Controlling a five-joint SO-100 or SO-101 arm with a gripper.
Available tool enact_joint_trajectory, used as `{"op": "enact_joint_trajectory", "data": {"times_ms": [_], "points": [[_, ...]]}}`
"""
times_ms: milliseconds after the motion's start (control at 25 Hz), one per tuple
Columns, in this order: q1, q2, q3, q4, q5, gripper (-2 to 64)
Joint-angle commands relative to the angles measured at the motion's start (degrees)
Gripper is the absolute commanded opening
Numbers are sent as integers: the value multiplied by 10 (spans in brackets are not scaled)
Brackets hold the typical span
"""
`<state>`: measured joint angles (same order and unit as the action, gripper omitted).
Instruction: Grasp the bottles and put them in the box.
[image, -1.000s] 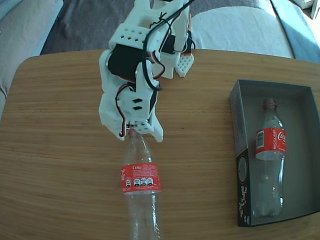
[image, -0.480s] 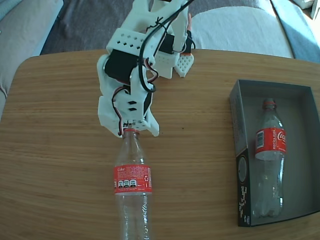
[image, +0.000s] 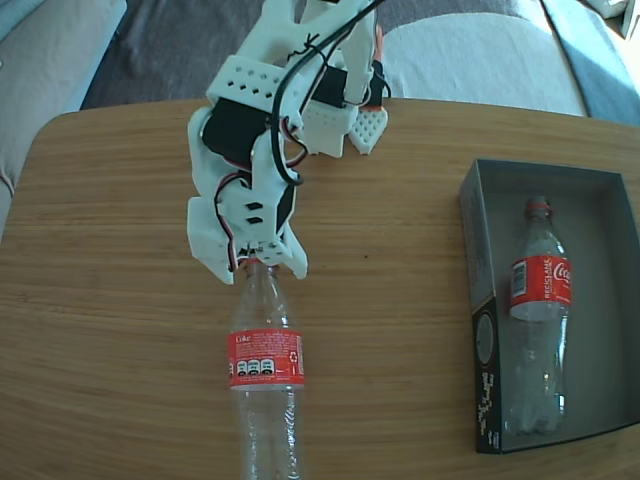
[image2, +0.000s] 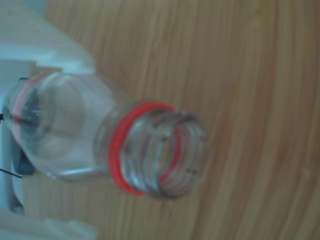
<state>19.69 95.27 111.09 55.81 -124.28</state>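
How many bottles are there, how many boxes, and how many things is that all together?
Bottles: 2, one in the box and one on the table at the gripper
Boxes: 1
Total: 3

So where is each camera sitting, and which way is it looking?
Fixed view: sits high above the wooden table, looking down at the white arm, its gripper, the clear plastic Coca-Cola bottle on the table, and the dark grey cardboard box holding another bottle.
Wrist view: rides on the gripper, looking along the bottle's open neck; white finger shows.
Shared: that bottle and table.
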Motion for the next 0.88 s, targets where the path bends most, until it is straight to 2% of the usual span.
{"op": "enact_joint_trajectory", "data": {"times_ms": [0,560,840], "points": [[8,14,12,-26,-3,379],[46,17,105,-127,0,377],[41,16,100,-130,6,377]]}}
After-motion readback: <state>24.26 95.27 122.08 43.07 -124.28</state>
